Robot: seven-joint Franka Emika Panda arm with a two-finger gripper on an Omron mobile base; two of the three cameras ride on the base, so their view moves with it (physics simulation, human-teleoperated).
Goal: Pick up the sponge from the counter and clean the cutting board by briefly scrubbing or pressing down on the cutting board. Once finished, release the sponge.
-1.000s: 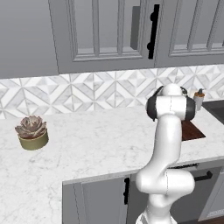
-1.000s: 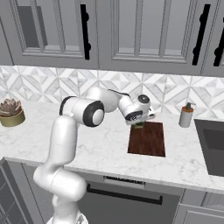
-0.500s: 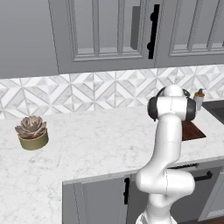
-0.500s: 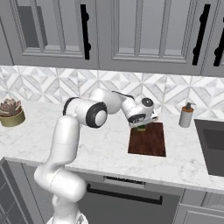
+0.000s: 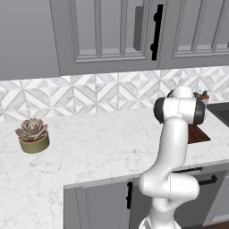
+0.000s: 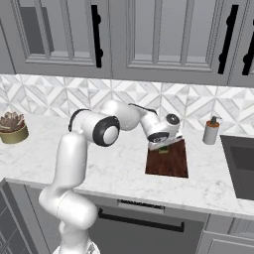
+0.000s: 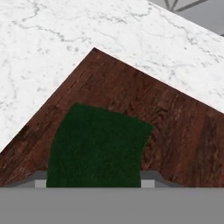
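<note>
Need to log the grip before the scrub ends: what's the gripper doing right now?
Gripper: shut on the sponge, over the cutting board.

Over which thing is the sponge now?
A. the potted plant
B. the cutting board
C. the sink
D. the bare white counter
B: in the hand view the dark green sponge lies in front of the gripper, with the reddish-brown cutting board behind it.

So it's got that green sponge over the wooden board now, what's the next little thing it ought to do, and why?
Probably press the sponge down and give a short scrub. The claw is shut on it, over the far end of the cutting board, so it looks placed for cleaning; letting go comes after.
</note>
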